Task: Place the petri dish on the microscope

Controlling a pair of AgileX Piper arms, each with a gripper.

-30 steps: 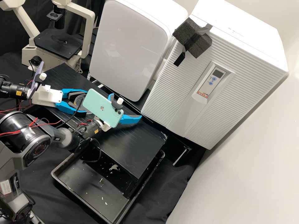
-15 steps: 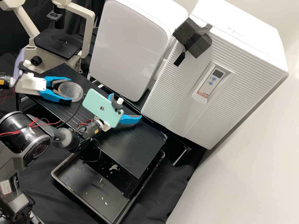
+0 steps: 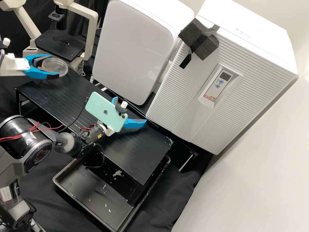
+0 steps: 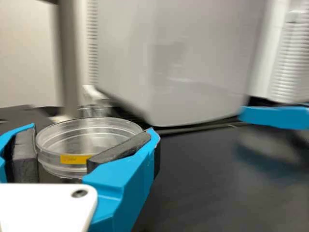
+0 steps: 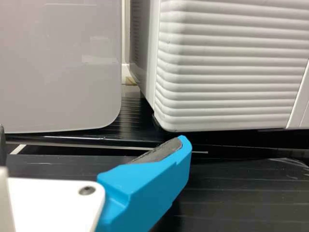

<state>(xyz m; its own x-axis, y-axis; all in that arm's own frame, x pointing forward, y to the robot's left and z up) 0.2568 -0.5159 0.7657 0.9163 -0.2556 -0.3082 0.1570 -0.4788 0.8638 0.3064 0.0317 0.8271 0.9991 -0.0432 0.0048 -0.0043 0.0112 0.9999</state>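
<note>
My left gripper (image 3: 53, 66) holds the clear petri dish (image 3: 60, 65) by its sides, above the bench's far left end. The microscope (image 3: 61, 44), cream with a flat black stage, stands just behind, and the dish is apart from it. From the left wrist, the left gripper (image 4: 88, 139) has its dark pads against opposite sides of the dish (image 4: 91, 126), which looks level and bears a yellow label. Over the middle of the bench, my right gripper (image 3: 129, 111) stands open, partly behind its phone; in its wrist view the right gripper (image 5: 91, 140) has nothing between its fingers.
A white rounded cabinet (image 3: 135, 48) and a ribbed white unit (image 3: 225, 77) line the back of the black bench (image 3: 138, 154). A black tray (image 3: 93, 193) with pale scraps lies below the front edge. A cable hangs beside the right arm.
The left gripper has carried the dish up and leftward from over the bench, in toward the microscope's near side. The right arm has kept still.
</note>
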